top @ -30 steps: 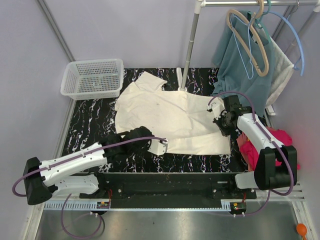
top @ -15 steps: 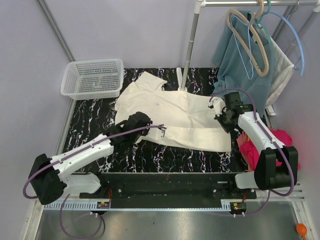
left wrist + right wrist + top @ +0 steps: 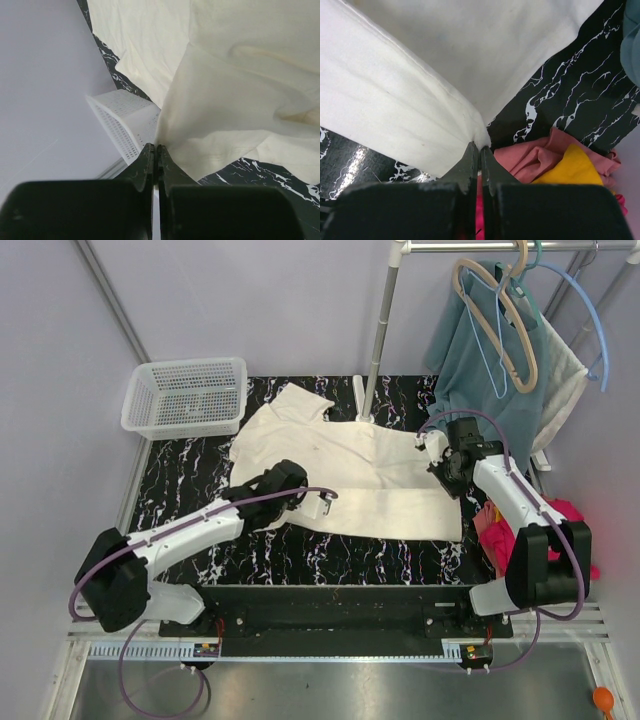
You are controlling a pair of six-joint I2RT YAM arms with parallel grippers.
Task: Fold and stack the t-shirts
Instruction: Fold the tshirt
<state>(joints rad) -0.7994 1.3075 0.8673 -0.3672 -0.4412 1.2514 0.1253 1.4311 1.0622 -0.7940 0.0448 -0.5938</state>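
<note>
Both arms have carried the near hem of the cream t-shirt (image 3: 350, 455) up the frame over the last second. The left tool (image 3: 322, 502) has moved from the cloth's lower edge to about its middle, and the right tool (image 3: 440, 462) has shifted only a little. The shirt lies across the centre of the black marbled surface (image 3: 190, 490), its lower part now doubled over itself and one sleeve reaching toward the mesh basket (image 3: 185, 395) at upper left.

Each wrist view shows the jaws closed tight on a pinch of cream fabric, with no gap between them. A pink cloth (image 3: 530, 155) and a yellow one (image 3: 572, 167) sit bunched off the surface's right edge, beside the right arm.

The step in hand looks like the first lengthwise fold. To do it well, the two corners, which sit roughly level in the frame, should stay level. Keeping the hem taut between the two pinches and laying it flat before release should stop wrinkles being trapped.
</note>
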